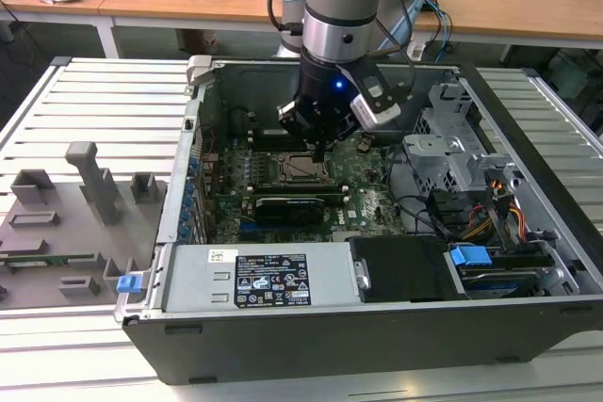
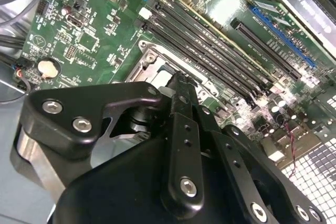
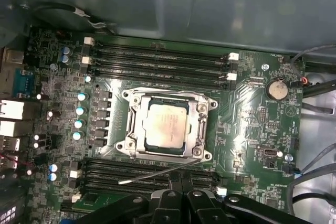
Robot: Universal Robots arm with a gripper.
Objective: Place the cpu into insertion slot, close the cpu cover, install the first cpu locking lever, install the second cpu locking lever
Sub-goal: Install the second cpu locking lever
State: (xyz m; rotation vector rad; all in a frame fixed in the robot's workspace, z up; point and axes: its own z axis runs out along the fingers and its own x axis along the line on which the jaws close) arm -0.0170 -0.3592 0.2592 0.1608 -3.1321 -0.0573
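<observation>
Here, the cpu already lies flat in the insertion slot, its silvery-tan top showing through the square cut-out of the cpu cover. The cover looks lowered over the chip, its frame lying along the slot's rim. A thin wire locking lever runs along one side of the slot and seems to stand free, not tucked under a catch, so I judge that placing and covering are done and the lever work is in hand.

The claw hangs just beside the slot on that lever's side, its fingers drawn together with nothing between them. In the exterior view the claw stands close above the slot.

Latching would call for a steady press on the wire, down and then sideways under its hook, without riding up onto the cover.

Room around the slot is tight. Long black memory slots flank it on two opposite sides, and a row of blue-topped capacitors stands near a third. The green motherboard sits deep inside the computer case, whose walls limit sideways travel. The case rests on a slatted counter.
</observation>
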